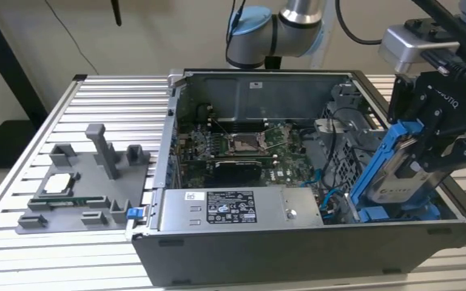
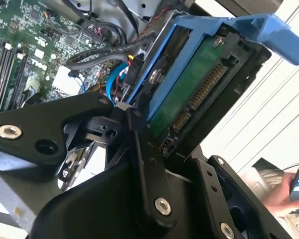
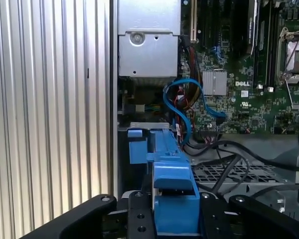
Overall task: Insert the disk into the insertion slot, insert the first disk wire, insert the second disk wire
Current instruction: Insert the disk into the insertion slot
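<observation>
fingers (image 1: 450,153) clamp disk (image 1: 401,179), tilted, over open computer case (image 1: 298,248).

Disk (image 1: 399,165): smooth silver-grey metal; white paper label (image 1: 409,183); underside green and lacquered, in the second wrist view.
Carrier (image 1: 381,159): bright blue plastic, smooth, faint sheen.
Gripper (image 1: 429,165): black, matt, probably anodised metal; bright steel screws (image 2: 162,206).
Slot (image 3: 224,173): grey perforated sheet metal, dull.
Case (image 1: 298,248): dark grey painted sheet metal, matt.
Power supply (image 1: 298,203): bare silver sheet metal.
Table (image 1: 111,97): ribbed bare aluminium, satin.
Jig (image 1: 87,182): grey plastic, matt.
Cable (image 3: 184,81): blue sheath, glossy.
Motherboard (image 3: 239,112): green lacquered board, glossy.
</observation>
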`<state>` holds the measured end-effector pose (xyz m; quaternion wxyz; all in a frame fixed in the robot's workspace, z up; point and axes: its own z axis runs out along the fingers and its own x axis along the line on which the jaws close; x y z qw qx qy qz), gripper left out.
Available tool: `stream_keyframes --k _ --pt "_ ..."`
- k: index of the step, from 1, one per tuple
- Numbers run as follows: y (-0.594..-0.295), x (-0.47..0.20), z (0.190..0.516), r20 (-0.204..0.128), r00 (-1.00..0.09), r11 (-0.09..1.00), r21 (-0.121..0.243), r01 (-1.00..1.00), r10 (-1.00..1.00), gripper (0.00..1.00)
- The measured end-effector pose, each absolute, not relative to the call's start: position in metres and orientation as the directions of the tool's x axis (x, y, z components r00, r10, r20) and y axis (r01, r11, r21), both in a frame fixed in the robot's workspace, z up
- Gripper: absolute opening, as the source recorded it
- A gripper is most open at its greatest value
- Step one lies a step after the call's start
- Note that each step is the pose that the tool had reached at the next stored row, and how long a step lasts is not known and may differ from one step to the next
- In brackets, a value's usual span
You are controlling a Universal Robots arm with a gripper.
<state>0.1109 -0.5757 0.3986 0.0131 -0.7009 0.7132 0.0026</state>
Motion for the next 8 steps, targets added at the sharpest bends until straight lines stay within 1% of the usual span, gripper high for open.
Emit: stream_keyframes --k 8 --pt "-0.5758 0.1109 0.3972 -0.022 -0.016 0.017 -0.016 -1.000 -1.000 0.00"
